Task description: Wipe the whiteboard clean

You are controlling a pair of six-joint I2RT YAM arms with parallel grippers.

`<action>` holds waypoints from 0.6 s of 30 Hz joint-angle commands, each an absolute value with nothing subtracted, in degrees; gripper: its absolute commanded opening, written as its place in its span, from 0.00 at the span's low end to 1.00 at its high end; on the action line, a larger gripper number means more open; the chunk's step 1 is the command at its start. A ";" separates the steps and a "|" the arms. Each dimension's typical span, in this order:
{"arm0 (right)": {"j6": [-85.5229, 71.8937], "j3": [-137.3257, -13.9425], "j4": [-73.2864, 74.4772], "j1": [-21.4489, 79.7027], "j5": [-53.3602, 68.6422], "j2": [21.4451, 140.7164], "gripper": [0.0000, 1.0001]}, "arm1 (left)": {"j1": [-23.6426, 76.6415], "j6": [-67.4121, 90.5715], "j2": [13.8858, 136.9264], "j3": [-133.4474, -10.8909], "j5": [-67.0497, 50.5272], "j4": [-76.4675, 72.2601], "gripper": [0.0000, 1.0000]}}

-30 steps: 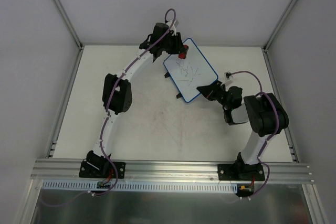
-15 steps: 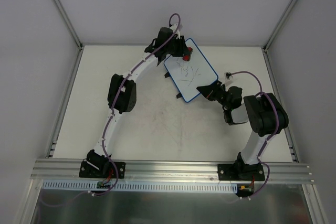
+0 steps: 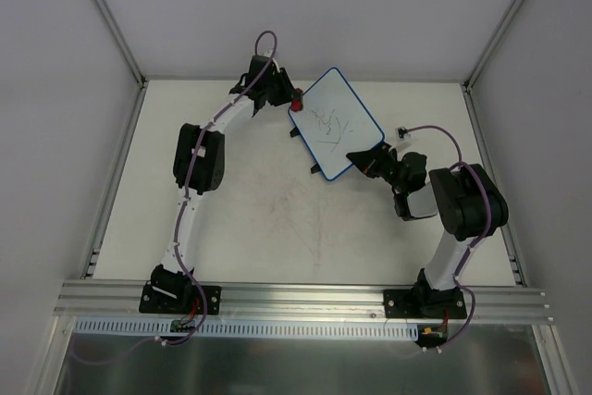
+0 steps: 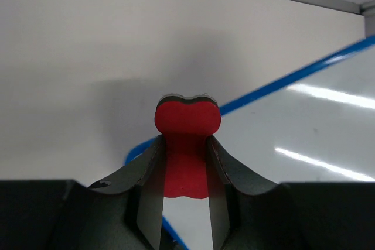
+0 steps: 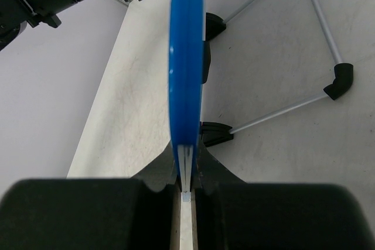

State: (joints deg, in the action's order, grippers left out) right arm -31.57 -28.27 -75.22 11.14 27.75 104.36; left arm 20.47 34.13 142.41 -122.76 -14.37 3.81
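The whiteboard point(image 3: 336, 124), white with a blue rim and dark scribbles, stands tilted at the back middle of the table. My right gripper point(image 3: 365, 156) is shut on its near right edge; in the right wrist view the blue rim point(image 5: 186, 57) runs edge-on out of the jaws. My left gripper point(image 3: 294, 103) is shut on the small red eraser point(image 3: 297, 104) at the board's far left edge. In the left wrist view the eraser point(image 4: 187, 144) sits pinched between the fingers point(image 4: 146, 191), over the board's blue rim point(image 4: 281, 80) and corner.
The board's wire stand with black feet point(image 5: 341, 80) rests on the table behind the board. A small black-and-white camera sits on my right wrist, right of the board. Metal frame posts and grey walls close in the table.
My left gripper has drawn the eraser leftward across the top of the board, from over its upper part to its far left edge. The right gripper and board have stayed still.
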 commanded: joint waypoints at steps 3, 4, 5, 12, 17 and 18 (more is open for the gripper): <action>-28.30 -28.65 -87.71 12.04 29.09 104.33 0.00 | 20.56 34.37 141.33 -123.39 -16.16 5.10 0.00; -28.30 -28.74 -87.71 11.95 29.09 104.33 0.00 | 20.91 33.67 141.76 -124.09 -17.22 5.10 0.00; -28.30 -28.74 -87.71 12.04 29.18 104.33 0.00 | 21.96 31.83 141.77 -124.80 -18.62 5.10 0.00; -28.30 -28.65 -87.71 12.13 29.18 104.15 0.00 | 28.11 20.67 138.96 -124.28 -17.05 5.27 0.00; -28.30 -28.65 -87.71 12.13 29.27 104.06 0.00 | 31.37 13.81 137.55 -124.19 -18.72 5.27 0.00; -28.30 -28.74 -87.71 12.04 29.27 103.98 0.00 | 31.72 13.02 137.46 -124.10 -19.50 5.19 0.00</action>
State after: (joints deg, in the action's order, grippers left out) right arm -31.79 -28.27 -75.22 11.18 27.40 104.36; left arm 27.57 19.38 139.94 -123.28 -14.55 4.99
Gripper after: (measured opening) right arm 0.063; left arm 0.289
